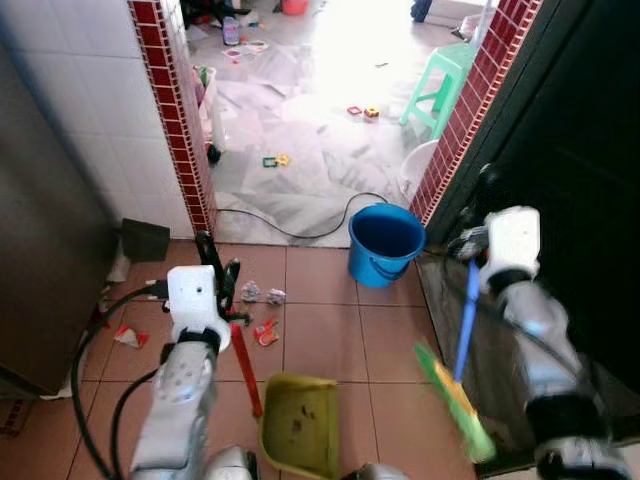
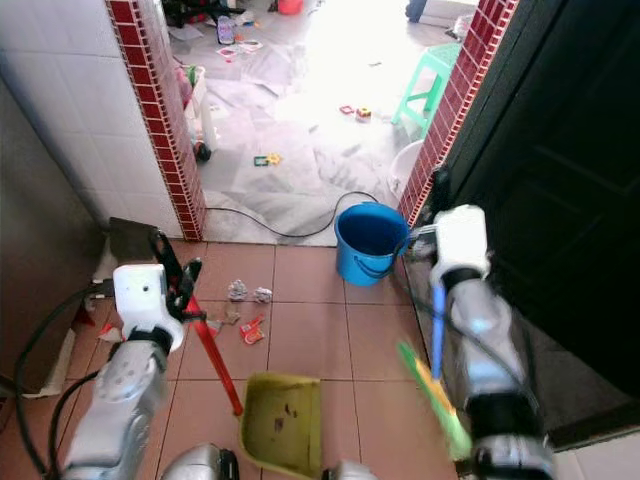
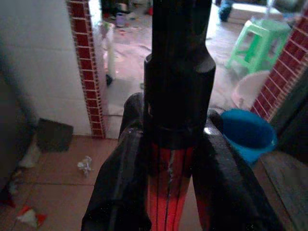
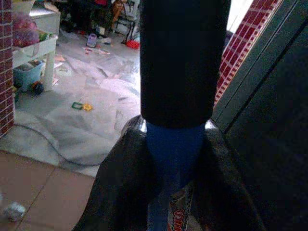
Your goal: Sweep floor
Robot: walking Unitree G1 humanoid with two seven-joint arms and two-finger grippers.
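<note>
My left gripper (image 1: pixel 218 268) is shut on the red handle (image 1: pixel 246 372) of an olive-yellow dustpan (image 1: pixel 299 424) that rests on the tiled floor in front of me. In the left wrist view the fingers (image 3: pixel 120 192) clamp the red and black handle (image 3: pixel 169 183). My right gripper (image 1: pixel 478 240) is shut on the blue broom handle (image 1: pixel 466 320), whose green bristles (image 1: pixel 455 402) hang to the right of the dustpan. Crumpled paper and red scraps (image 1: pixel 262 312) lie on the tiles just beyond the dustpan.
A blue bucket (image 1: pixel 385 243) stands by the doorway, with a black cable (image 1: pixel 300 232) along the threshold. Red-tiled wall edges (image 1: pixel 180 130) frame the opening. A green stool (image 1: pixel 445 85) and toys sit beyond. A dark door (image 1: pixel 570 170) is on the right, a grey cabinet (image 1: pixel 45 250) on the left.
</note>
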